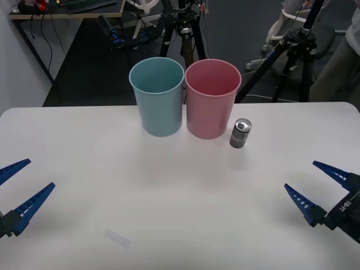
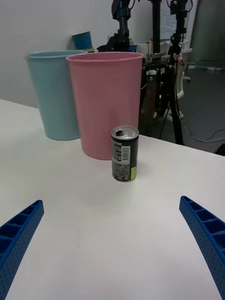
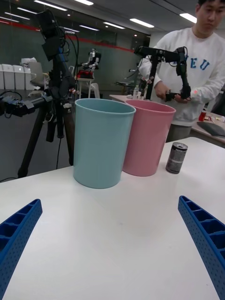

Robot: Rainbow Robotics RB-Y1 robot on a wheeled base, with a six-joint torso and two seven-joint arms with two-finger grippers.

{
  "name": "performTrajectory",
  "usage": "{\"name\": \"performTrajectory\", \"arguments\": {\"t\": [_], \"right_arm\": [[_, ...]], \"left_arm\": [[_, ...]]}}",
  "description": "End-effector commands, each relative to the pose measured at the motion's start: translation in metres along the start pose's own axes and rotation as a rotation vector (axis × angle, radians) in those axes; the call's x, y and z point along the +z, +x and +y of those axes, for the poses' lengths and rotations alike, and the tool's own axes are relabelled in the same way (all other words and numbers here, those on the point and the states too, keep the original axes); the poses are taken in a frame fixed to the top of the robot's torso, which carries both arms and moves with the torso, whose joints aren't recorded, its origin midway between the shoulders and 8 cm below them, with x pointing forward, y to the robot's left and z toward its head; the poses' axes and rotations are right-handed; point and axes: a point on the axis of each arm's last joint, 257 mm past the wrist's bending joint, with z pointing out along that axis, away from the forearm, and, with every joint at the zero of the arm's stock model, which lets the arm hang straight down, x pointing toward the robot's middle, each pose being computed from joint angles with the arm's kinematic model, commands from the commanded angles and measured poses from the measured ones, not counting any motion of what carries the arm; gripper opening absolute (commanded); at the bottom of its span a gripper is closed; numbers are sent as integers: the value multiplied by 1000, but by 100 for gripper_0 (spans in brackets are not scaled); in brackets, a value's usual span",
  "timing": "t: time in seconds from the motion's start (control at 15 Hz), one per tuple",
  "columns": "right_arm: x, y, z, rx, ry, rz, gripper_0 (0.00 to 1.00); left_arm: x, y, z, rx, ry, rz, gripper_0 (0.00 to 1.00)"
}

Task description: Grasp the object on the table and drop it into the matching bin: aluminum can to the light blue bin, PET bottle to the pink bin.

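Nothing done yet: aluminum can point(image 1: 241, 133) upright on table point(image 1: 169, 214), just beside pink bin point(image 1: 212, 99). Right gripper point(image 1: 319, 188) and left gripper point(image 1: 21, 185) spread wide, empty. Remaining: grasp, drop into light blue bin point(image 1: 157, 96).

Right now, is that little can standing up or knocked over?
Standing upright. The can rests on its base on the table beside the pink bin, its shiny top facing up.
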Motion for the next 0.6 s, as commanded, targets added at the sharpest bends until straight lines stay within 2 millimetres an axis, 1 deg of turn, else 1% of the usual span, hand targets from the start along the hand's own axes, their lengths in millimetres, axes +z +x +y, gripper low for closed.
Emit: {"name": "performTrajectory", "arguments": {"t": [0.07, 0.2, 0.33, 0.47, 0.6], "right_arm": [[28, 4, 0, 16, 46, -5, 100], [45, 6, -3, 8, 82, -1, 100], [58, 8, -5, -1, 114, 4, 100], [77, 7, -7, -12, 145, 6, 100], [97, 13, -6, -4, 144, 14, 100]], "left_arm": [[0, 0, 0, 0, 0, 0, 100], [0, 0, 0, 0, 0, 0, 100], [0, 0, 0, 0, 0, 0, 100], [0, 0, 0, 0, 0, 0, 100], [0, 0, 0, 0, 0, 0, 100]]}}
